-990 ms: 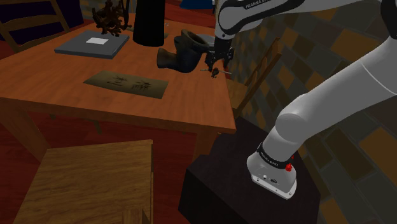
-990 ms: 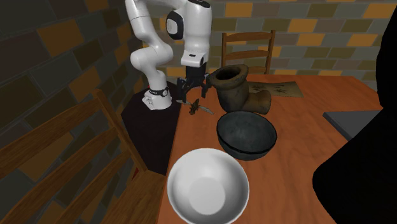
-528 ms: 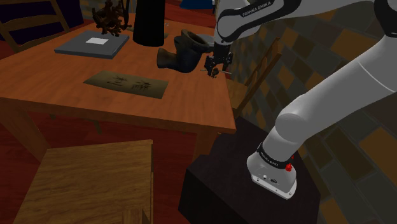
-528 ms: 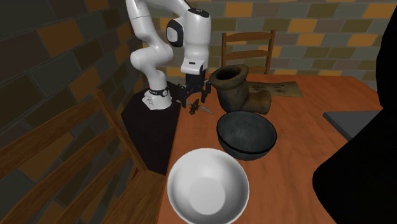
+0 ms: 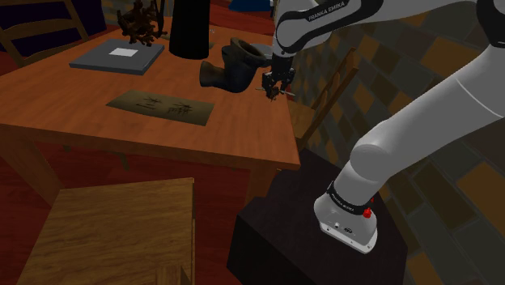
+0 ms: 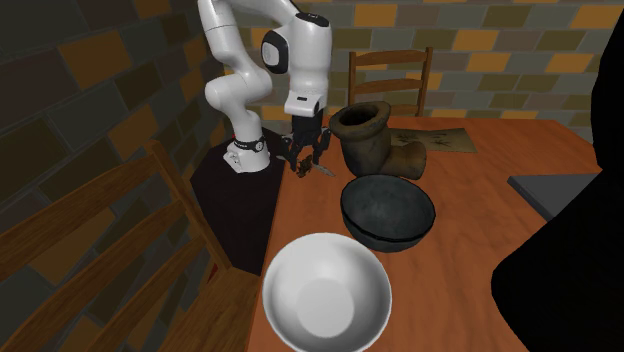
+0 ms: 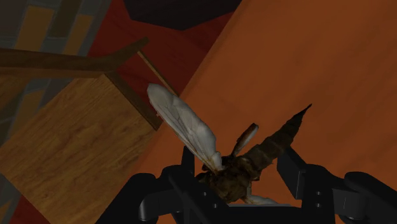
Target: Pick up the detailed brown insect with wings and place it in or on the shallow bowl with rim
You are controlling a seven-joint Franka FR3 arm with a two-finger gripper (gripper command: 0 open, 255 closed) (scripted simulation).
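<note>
In the second exterior view the gripper [image 6: 306,160] stands at the left edge of the bench [image 6: 500,200], its jaws open around the insect [image 7: 245,173] low over the wood. In the wrist view the insect's body lies slantwise between the jaws, its tail pointing away past one finger and a pale wing spread toward the bench edge. The dark bowl [image 6: 388,205], which I take for the rimmed one, sits just right of the gripper and nearer that camera, so the carry looks short.

"FRANKA EMIKA" in pale letters on the white arm's upper link [image 5: 328,14], no other text legible
</note>
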